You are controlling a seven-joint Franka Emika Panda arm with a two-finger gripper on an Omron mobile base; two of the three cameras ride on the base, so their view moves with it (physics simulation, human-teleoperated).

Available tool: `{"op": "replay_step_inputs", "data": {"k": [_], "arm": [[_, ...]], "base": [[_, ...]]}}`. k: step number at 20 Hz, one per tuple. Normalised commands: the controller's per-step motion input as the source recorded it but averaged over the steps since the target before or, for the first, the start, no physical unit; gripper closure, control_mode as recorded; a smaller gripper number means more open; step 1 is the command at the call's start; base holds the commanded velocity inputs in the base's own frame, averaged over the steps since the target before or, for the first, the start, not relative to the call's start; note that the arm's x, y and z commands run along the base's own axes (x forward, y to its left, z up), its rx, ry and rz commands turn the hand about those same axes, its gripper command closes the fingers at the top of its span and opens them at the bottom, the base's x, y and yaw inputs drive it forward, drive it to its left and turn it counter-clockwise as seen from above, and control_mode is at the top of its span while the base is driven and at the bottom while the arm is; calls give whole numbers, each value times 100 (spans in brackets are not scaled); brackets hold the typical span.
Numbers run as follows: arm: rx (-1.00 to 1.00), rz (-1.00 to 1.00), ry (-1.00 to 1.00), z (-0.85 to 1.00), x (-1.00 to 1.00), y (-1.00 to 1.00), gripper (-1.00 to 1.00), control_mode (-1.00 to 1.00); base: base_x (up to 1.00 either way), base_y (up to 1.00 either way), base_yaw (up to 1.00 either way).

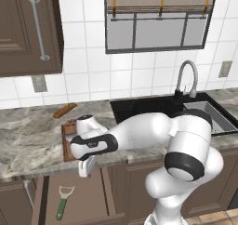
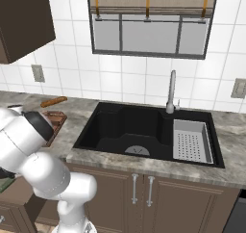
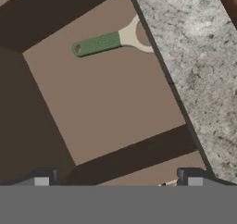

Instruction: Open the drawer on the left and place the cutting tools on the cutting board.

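Under the marbled worktop (image 1: 28, 131), low left in the frame, the drawer (image 1: 88, 196) stands open. The gripper (image 1: 87, 167), fingers apart, hangs over the light, rigid peeler (image 1: 63, 201); its green handle looks the best hold.

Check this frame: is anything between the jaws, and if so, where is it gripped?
Nothing is held. The gripper hangs with jaws apart over the open drawer, and the peeler lies loose on the drawer floor.

The drawer (image 1: 79, 196) stands open with bare floor beside the peeler (image 1: 63, 201), and the counter edge (image 3: 194, 79) overhangs its rear but stays clear of the peeler head.
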Motion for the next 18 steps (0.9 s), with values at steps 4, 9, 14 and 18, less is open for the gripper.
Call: {"op": "replay_step_inputs", "data": {"k": [4, 9, 14, 18], "arm": [[-13, -9, 2, -17, 0, 1, -100, -100], [-14, -1, 0, -26, 0, 0, -100, -100], [-11, -7, -8, -25, -4, 8, -100, -100], [-2, -18, -11, -8, -11, 10, -100, -100]], "base": [[0, 0, 0], [0, 0, 0], [0, 0, 0], [0, 0, 0]]}}
